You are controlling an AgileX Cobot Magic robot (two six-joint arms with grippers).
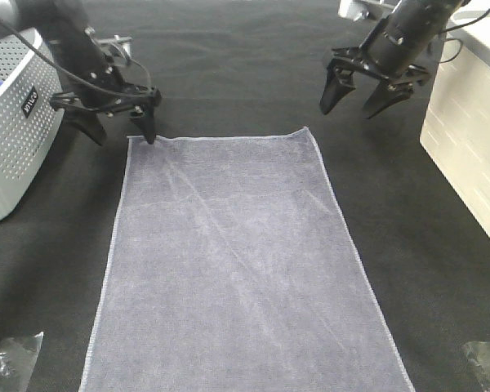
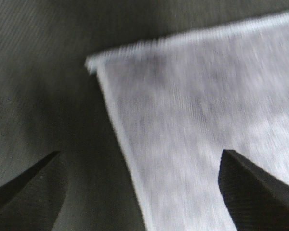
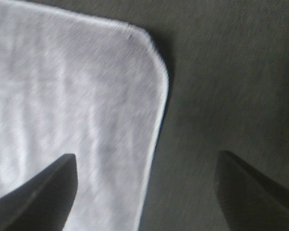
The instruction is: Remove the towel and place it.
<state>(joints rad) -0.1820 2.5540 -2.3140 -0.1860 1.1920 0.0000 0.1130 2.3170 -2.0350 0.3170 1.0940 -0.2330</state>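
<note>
The grey-lavender towel (image 1: 237, 261) lies spread flat on the black cloth, its long side running toward the front edge. My left gripper (image 1: 121, 131) is open and empty just above the towel's far left corner (image 2: 94, 62); one finger hangs over the towel, the other over the black cloth. My right gripper (image 1: 349, 102) is open and empty, raised a little beyond and to the right of the far right corner (image 3: 151, 43). The towel also shows in the left wrist view (image 2: 197, 125) and the right wrist view (image 3: 67, 106).
A white perforated basket (image 1: 16, 122) stands at the left edge. A white cabinet (image 1: 469, 147) stands at the right. Crumpled clear plastic lies at the front left (image 1: 12, 359) and front right (image 1: 486, 359) corners. The black cloth (image 1: 229, 73) covers the table.
</note>
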